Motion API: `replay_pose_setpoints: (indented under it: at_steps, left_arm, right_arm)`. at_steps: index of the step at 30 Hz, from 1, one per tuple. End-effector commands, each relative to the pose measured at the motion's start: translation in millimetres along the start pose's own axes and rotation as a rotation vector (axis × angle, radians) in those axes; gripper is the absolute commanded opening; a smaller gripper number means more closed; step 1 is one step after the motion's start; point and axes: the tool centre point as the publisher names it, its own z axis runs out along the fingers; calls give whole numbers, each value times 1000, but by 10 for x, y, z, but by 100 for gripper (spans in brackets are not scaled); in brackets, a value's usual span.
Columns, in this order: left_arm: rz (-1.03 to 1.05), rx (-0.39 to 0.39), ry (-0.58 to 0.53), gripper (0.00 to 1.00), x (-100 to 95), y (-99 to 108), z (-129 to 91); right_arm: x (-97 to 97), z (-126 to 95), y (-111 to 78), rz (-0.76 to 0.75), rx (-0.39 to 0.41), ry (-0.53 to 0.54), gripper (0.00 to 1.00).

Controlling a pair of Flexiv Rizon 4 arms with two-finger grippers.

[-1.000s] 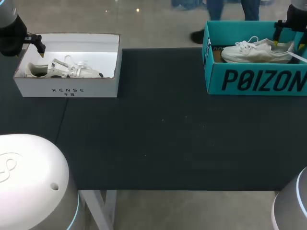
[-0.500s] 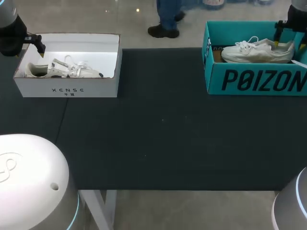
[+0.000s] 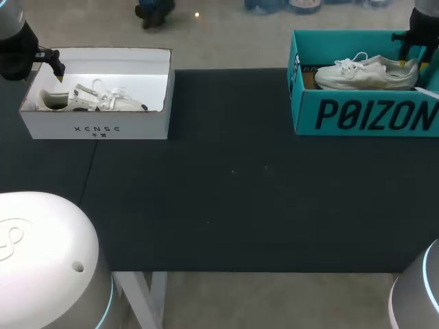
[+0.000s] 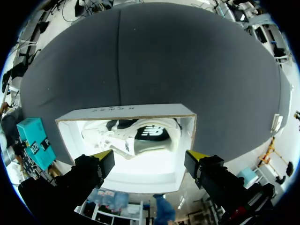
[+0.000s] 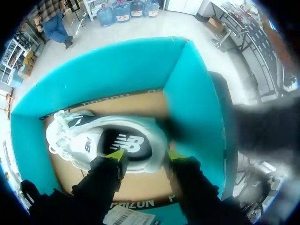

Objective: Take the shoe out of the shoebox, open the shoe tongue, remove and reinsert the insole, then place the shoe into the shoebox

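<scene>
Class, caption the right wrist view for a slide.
Right end effector closes around white sneaker's heel inside teal cardboard shoebox.

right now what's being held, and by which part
Nothing yet: the right gripper is closing around the shoe's heel in the teal box; the left gripper, open above the white box, holds nothing.

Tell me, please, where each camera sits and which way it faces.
Head view: above and behind, looking down on the table; left arm and right arm at far corners.
Left wrist view: on the left arm, looking past the left claw into the white shoebox.
Right wrist view: on the right arm, looking past the right claw at the shoe in the teal shoebox.
Shared: head and right wrist views show the teal shoebox.
</scene>
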Motion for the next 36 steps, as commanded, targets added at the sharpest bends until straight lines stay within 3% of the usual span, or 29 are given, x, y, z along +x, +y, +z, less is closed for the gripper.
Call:
replay_pose_setpoints:
  at_steps: [1, 12, 16, 20, 26, 28, 32, 35, 36]
  left_arm:
    - [1, -2, 2, 100, -2, -9, -3]
    - [1, -2, 2, 100, -2, -9, -3]
    - [1, -2, 2, 100, -2, -9, -3]
    - [1, -2, 2, 100, -2, -9, -3]
    - [1, -2, 2, 100, -2, -9, -3]
    - [1, -2, 2, 100, -2, -9, -3]
    - [1, -2, 2, 100, -2, -9, -3]
    - [1, -2, 2, 100, -2, -9, -3]
    - [1, -2, 2, 100, -2, -9, -3]
  right_arm:
    - [14, 19, -8, 1, 3, -3, 37]
    - [-31, -5, -49, 4, -3, -11, 35]
    - [-34, -3, -55, 4, -6, -18, 47]
    - [-36, 12, -49, 3, -8, -27, 53]
    - [-42, 17, -44, 1, -8, -32, 37]
    - [-43, 18, -44, 0, -10, -32, 24]
    - [-44, 22, -38, -1, -11, -36, 20]
    - [-52, 26, -34, -2, -10, -42, 10]
    - [-59, 27, -34, -1, -10, -42, 3]
